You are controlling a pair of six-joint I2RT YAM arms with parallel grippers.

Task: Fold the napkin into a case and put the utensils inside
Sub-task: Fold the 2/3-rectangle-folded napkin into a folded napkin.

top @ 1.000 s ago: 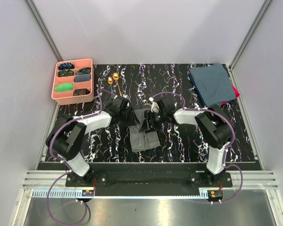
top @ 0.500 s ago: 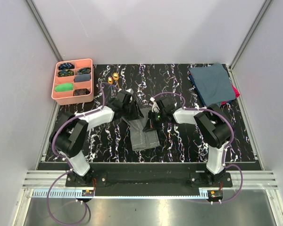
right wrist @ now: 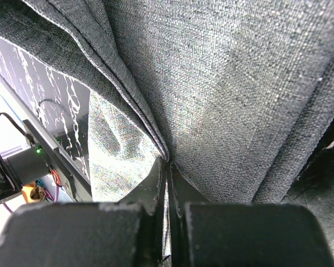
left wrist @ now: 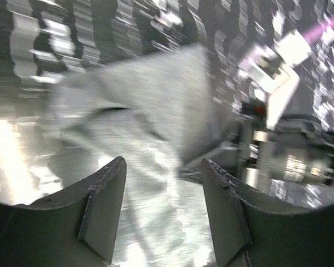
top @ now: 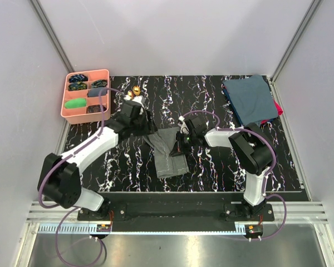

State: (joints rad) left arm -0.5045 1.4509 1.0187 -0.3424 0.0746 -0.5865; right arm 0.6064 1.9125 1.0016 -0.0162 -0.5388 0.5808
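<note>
While the right fingers (right wrist: 167, 168) were clamped on a folded edge of the napkin (top: 170, 153), likely pinning the fold so it wouldn't spring open, the left fingers (top: 145, 123) hung apart and empty just beside its far-left corner. Grey napkin lay mid desk (top: 211, 105), part-folded, not yet a tidy case. Both utensils (top: 135, 91) sat near the pink tray (top: 107, 97), well apart from the cloth, untouched, nearest the left arm (top: 94, 147).

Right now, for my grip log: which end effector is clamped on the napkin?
The right end effector: it is shut on a fold of the napkin. The left end effector stands open, gripping nothing.
</note>
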